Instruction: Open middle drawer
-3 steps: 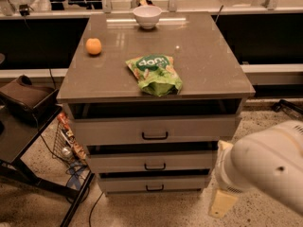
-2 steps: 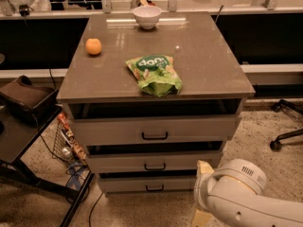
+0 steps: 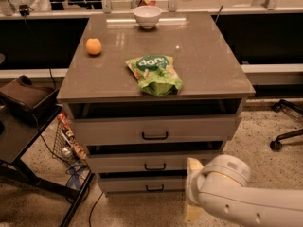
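Note:
The middle drawer (image 3: 118, 162) is the medium-height pale front with a small black bar handle (image 3: 155, 167), between a taller drawer (image 3: 109, 130) above and a slimmer one (image 3: 123, 185) below. A dark gap runs above its front. My white arm (image 3: 236, 197) fills the lower right corner. The gripper (image 3: 192, 213) shows as two beige fingers, spread wide open one above the other, right of the middle handle, not touching it.
On the cabinet top (image 3: 203, 56) lie a green snack bag (image 3: 154, 74), an orange (image 3: 93, 46) and a white bowl (image 3: 147, 16). A black stand (image 3: 23, 126) and a wire basket (image 3: 66, 141) are at the left. A chair base (image 3: 286, 126) is at the right.
My arm has swung from the right edge leftward and down, and now sits at the cabinet's lower right corner. The drawers and tabletop items have not moved.

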{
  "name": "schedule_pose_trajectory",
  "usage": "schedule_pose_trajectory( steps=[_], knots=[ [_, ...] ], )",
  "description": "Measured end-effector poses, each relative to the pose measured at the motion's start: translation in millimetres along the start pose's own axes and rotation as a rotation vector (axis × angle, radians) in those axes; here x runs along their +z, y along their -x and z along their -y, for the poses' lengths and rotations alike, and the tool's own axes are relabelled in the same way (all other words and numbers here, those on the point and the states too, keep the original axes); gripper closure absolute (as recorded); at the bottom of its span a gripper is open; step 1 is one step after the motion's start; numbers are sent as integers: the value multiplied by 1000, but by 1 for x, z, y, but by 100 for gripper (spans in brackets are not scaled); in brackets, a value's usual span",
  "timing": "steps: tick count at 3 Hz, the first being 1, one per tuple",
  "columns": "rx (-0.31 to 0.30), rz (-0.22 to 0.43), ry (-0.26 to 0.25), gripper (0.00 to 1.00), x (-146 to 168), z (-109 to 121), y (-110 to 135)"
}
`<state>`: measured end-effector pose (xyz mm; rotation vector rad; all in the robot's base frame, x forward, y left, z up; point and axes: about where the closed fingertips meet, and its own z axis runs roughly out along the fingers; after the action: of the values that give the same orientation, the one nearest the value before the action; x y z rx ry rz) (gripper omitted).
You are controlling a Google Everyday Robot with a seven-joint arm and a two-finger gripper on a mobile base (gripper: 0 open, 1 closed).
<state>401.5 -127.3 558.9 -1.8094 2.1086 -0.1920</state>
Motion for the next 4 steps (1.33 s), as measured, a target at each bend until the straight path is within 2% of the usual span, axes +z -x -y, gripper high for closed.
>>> schedule_pose_trajectory(
  steps=[1,2,3,4],
  knots=[
    [-75,70,3,0,41,11,26],
    [-120,122,-6,0,76,19,40],
    [-161,108,-20,0,122,27,51],
    [-195,41,-29,0,160,23,47]
  ],
)
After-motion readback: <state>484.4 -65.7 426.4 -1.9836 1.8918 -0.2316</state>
